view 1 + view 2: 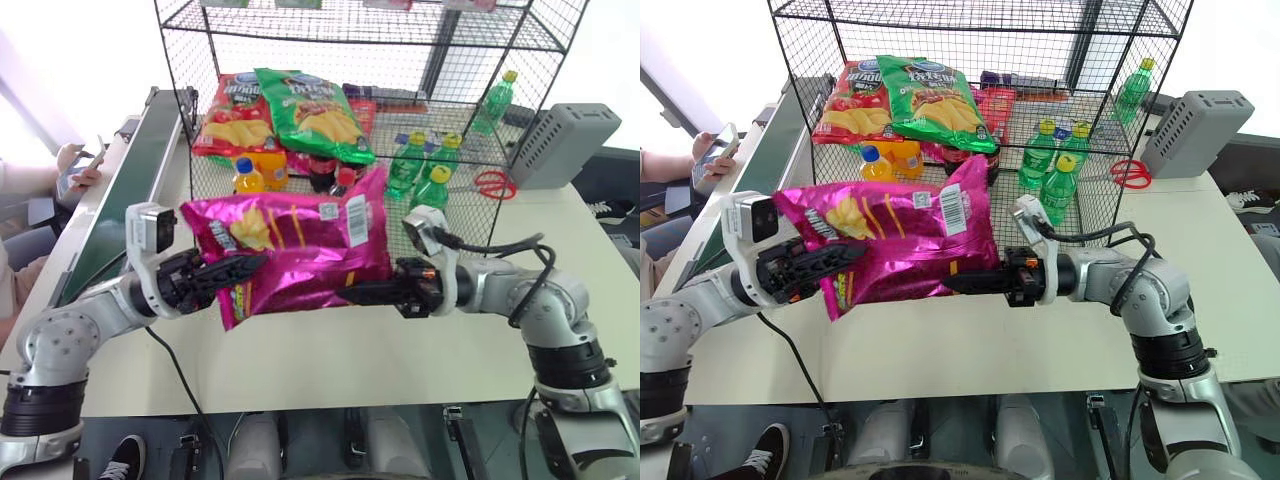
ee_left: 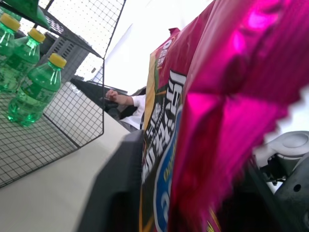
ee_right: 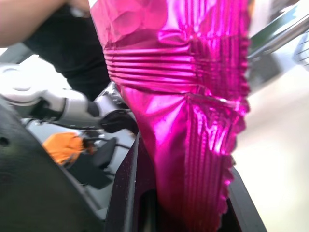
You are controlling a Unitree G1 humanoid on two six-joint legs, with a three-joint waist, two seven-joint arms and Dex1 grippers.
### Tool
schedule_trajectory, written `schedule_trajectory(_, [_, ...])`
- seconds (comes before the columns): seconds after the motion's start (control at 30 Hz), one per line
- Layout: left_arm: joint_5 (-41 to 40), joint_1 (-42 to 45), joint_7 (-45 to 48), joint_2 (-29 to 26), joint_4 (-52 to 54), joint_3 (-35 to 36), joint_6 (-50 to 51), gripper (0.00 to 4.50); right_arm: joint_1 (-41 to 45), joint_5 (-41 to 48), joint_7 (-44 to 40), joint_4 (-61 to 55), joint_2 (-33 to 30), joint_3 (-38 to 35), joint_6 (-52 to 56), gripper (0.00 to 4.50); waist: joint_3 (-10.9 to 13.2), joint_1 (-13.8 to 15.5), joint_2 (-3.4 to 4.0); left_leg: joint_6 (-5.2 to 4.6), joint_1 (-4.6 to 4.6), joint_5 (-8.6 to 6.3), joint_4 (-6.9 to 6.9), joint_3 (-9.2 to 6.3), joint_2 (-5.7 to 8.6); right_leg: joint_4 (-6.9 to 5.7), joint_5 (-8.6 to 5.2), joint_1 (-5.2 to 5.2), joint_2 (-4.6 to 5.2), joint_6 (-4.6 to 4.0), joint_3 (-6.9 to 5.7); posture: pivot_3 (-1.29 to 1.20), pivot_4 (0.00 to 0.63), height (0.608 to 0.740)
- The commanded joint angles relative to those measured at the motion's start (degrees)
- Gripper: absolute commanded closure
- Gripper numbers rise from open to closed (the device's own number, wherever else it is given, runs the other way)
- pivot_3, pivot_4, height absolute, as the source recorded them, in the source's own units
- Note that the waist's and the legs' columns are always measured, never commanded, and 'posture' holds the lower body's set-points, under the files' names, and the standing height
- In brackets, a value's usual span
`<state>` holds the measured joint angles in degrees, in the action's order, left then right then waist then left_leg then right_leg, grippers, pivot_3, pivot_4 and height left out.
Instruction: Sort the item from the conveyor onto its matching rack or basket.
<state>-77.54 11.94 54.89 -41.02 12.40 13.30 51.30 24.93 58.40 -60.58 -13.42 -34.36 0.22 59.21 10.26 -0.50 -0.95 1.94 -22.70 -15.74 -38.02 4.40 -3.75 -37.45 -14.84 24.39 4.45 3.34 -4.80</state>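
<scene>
A pale table [image 1: 420,350] carries the black wire rack [image 1: 520,60], with the green conveyor [image 1: 130,190] running along the rack's left side, where a person's hand [image 1: 75,165] holds a phone. In the rack lie a red bag [image 1: 232,118], a green bag [image 1: 312,112] and green bottles [image 1: 425,165]. In front of the rack, above the table, the magenta crisp bag [image 1: 300,245] hangs between both arms. The right gripper [image 1: 350,293] is clamped on its crimped end; the left gripper [image 1: 235,270] has its fingers apart around the other end.
</scene>
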Motion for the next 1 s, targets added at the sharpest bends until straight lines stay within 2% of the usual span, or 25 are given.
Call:
schedule_trajectory(0.03, [1.98, -0.65, 1.34, -1.61, 0.94, 2.44, -0.15, 0.59, -2.67, -0.65, -0.55, -3.04, -3.04, -5.33, -3.49, 4.32, 0.00, 0.00, 0.00, 0.00, -0.02, 0.00, 0.00, 0.01, 0.00, 0.01, 0.00, 0.02, 0.00, 0.00, 0.00, 0.00, 0.150, 0.740])
schedule_trajectory(0.07, [3.13, -0.95, 1.68, -1.77, 1.09, 2.44, -0.67, 0.12, -3.98, -0.30, -0.24, -3.93, -4.17, -7.47, -3.94, 4.32, 0.00, 0.05, 0.01, 0.00, -0.02, 0.00, 0.00, 0.01, 0.00, 0.02, 0.00, 0.02, 0.01, 0.00, 0.00, 0.00, 0.150, 0.740])
schedule_trajectory(0.1, [3.99, -1.11, 1.89, -1.73, 1.17, 2.51, -1.07, 0.00, -5.20, -0.31, 0.25, -4.86, -4.97, -9.45, -4.92, 4.32, 0.00, 0.10, 0.01, 0.00, -0.03, 0.00, 0.00, 0.01, 0.01, 0.03, 0.00, 0.02, 0.01, 0.00, 0.00, 0.00, 0.150, 0.740])
schedule_trajectory(0.2, [11.34, -1.02, 2.24, -0.44, 1.72, 1.35, -6.78, 0.00, -8.55, -0.61, 1.26, -7.68, -5.79, -15.68, -9.87, 4.32, 0.01, 0.27, 0.00, 0.00, -0.04, 0.00, 0.00, 0.01, 0.02, 0.04, 0.00, 0.03, 0.02, 0.00, 0.00, 0.00, 0.150, 0.740])
schedule_trajectory(0.27, [15.04, -0.18, 3.00, 1.16, 1.57, 0.57, -10.55, 0.00, -8.42, -1.26, 3.51, -7.26, -3.86, -20.89, -15.56, 4.32, 0.01, 0.14, 0.00, 0.00, -0.02, 0.00, 0.00, 0.02, 0.02, 0.04, 0.00, 0.03, 0.01, 0.00, 0.00, 0.00, 0.150, 0.740])
schedule_trajectory(0.37, [16.15, 2.94, 2.50, 4.19, -1.15, -0.45, -11.14, 0.00, -7.31, -6.30, 6.98, -6.38, -4.09, -23.02, -21.50, 4.32, 0.00, 0.19, 0.00, 0.00, -0.04, 0.00, 0.00, 0.03, 0.02, 0.07, 0.00, 0.03, 0.01, 0.00, 0.00, 0.00, 0.150, 0.740])
schedule_trajectory(0.5, [21.64, 6.44, 3.61, 7.19, -3.96, -3.59, -14.32, 0.00, -2.75, -21.78, 11.54, 0.99, -3.85, -22.78, -39.65, 4.32, 0.01, 0.10, -0.01, 0.00, -0.03, 0.00, -0.02, 0.05, 0.03, 0.08, 0.01, 0.02, 0.01, 0.01, 0.01, 0.00, 0.150, 0.740])
schedule_trajectory(0.67, [23.95, 8.05, 5.96, 7.33, -5.48, -4.34, -14.87, 0.00, -0.55, -33.62, 12.12, 8.67, -5.06, -20.98, -56.50, 4.32, 0.02, -0.08, 0.00, 0.00, -0.05, 0.00, 0.03, 0.05, 0.02, 0.09, -0.01, 0.05, -0.01, 0.06, 0.01, 0.00, 0.150, 0.740])
schedule_trajectory(0.73, [26.45, 8.03, 6.63, 7.12, -5.41, -4.83, -16.79, 0.00, -0.99, -43.12, 12.91, 12.68, -6.89, -17.46, -66.73, 4.32, 0.02, -0.14, 0.00, 0.00, -0.05, 0.00, 0.03, 0.09, 0.02, 0.10, -0.01, 0.06, 0.00, 0.06, 0.01, 0.00, 0.150, 0.740])
schedule_trajectory(0.83, [27.57, 7.99, 6.39, 7.60, -4.81, -4.50, -17.72, 0.00, 0.88, -58.29, 21.78, 20.69, -9.71, -14.50, -80.99, 4.32, 0.02, -0.16, 0.00, 0.00, -0.05, 0.01, 0.02, 0.10, 0.02, 0.09, -0.01, 0.06, 0.02, 0.07, 0.01, 0.00, 0.150, 0.740])
schedule_trajectory(0.9, [29.05, 7.63, 5.84, 8.23, -4.28, -4.29, -19.52, 0.00, 3.36, -66.33, 30.59, 25.95, -11.63, -14.32, -85.99, 4.32, 0.05, -0.21, 0.05, 0.02, -0.05, 0.02, 0.00, 0.11, 0.03, 0.09, -0.01, 0.06, 0.04, 0.07, 0.02, 0.00, 0.150, 0.740])
schedule_trajectory(1.0, [29.63, 6.91, 5.33, 9.07, -3.44, -3.83, -20.75, 0.00, 5.21, -74.74, 38.84, 30.68, -13.78, -12.38, -90.80, 4.32, 0.06, -0.20, 0.06, 0.10, -0.05, 0.07, -0.01, 0.16, 0.04, 0.09, -0.01, 0.07, 0.08, 0.07, 0.06, 0.00, 0.150, 0.740])
